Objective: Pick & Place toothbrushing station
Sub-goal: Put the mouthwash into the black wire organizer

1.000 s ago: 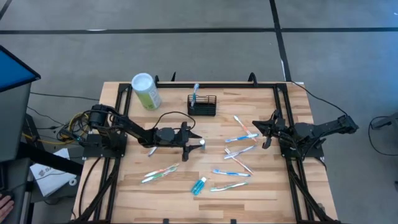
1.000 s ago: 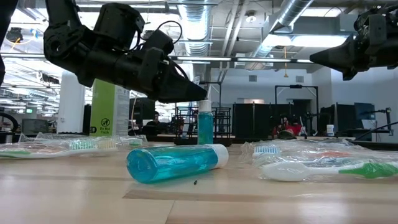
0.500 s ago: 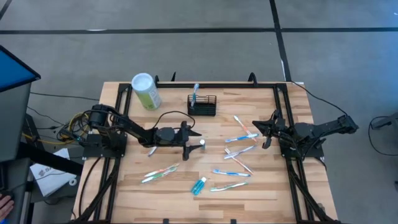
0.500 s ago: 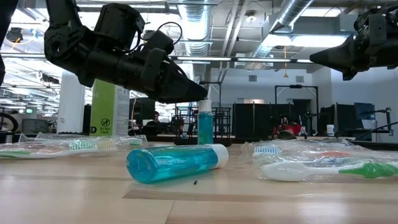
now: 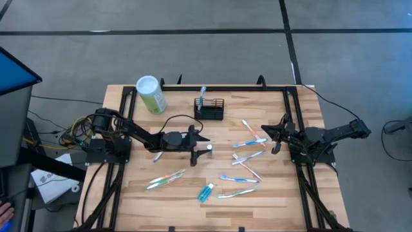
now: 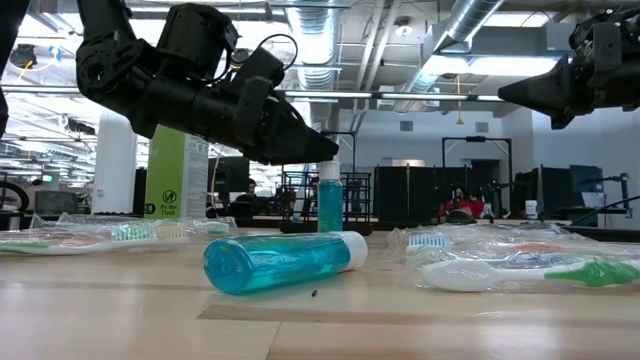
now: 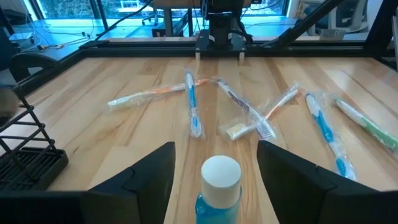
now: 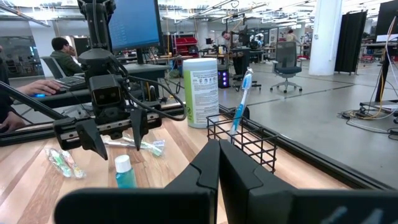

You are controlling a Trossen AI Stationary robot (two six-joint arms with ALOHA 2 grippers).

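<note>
Two arms in the high view. Left gripper point(image 5: 205, 147) at frame centre, fingers spread either side of a small upright bottle point(image 5: 209, 147) with a white cap. Right gripper point(image 5: 265, 133) right of centre, near loose wrapped toothbrushes point(image 5: 248, 143). Basket point(image 5: 209, 109), black wire mesh, upper centre of the table point(image 5: 129, 193), one toothbrush point(image 5: 202, 95) standing in its left end; well apart from both grippers. Green canister point(image 5: 150, 95) with white lid to the basket's left. Second bottle point(image 5: 206, 191) lying flat, lower centre.

Low view: left gripper point(image 6: 325, 150) enters from upper left, its tip just above the upright bottle point(image 6: 330, 197) at centre. Lying bottle point(image 6: 282, 262) in the foreground; wrapped toothbrushes point(image 6: 500, 270) at lower right.

Left wrist view: fingers point(image 7: 149, 177) released, set wide on both sides of the bottle's cap point(image 7: 220, 173); basket point(image 7: 28, 152) at the left edge; toothbrushes point(image 7: 193, 106) across the middle.

Right wrist view: fingers point(image 8: 205, 177) closed together, grasping nothing. Basket point(image 8: 245, 142) at centre right, blue toothbrush point(image 8: 240, 99) upright in it; canister point(image 8: 201, 91) behind; left gripper point(image 8: 115, 134) over the bottle point(image 8: 124, 172) at left. A person point(image 8: 59, 53) sits at far left.
</note>
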